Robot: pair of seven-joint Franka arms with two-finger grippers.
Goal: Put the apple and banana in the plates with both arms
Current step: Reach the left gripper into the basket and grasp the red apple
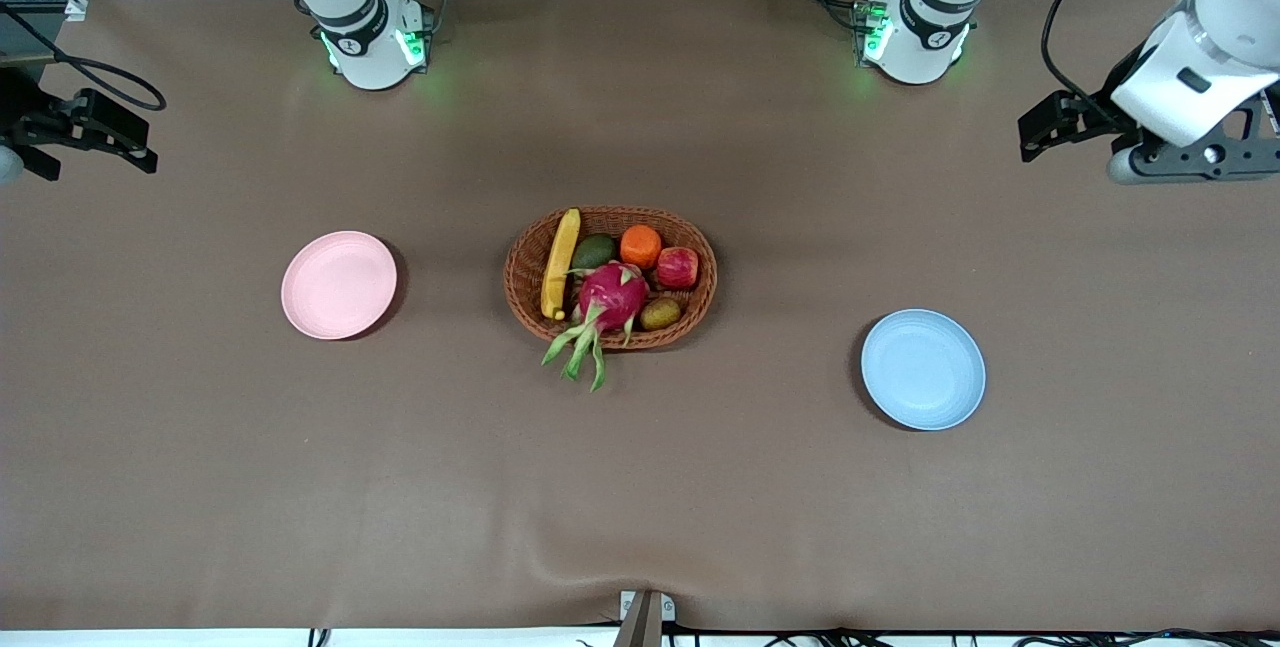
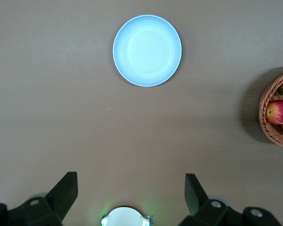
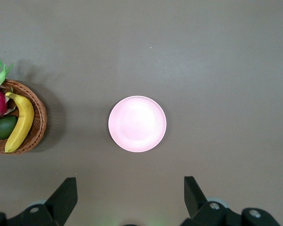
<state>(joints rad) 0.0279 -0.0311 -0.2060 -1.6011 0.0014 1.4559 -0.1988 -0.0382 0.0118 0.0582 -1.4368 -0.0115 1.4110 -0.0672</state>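
Wicker basket (image 1: 610,277) sits mid-table, still full. Inside it: the banana (image 1: 560,263) along the rim at about 9 o'clock, the apple (image 1: 677,267) at about 3 o'clock, touching an orange (image 1: 640,246) at 12. A dragon fruit (image 1: 611,297) fills the centre, its green scales hanging over the rim at 6 o'clock; an avocado (image 1: 594,252) and a kiwi (image 1: 660,313) tucked beside it.

Pink plate (image 1: 338,285) lies bare toward the right arm's end, well apart from the basket. Blue plate (image 1: 923,369) lies bare toward the left arm's end, slightly nearer the front camera.

Left gripper (image 2: 131,190) hangs high over its end of the table, fingers spread wide, holding nothing. Right gripper (image 3: 130,194) likewise over its own end, fingers apart, empty.
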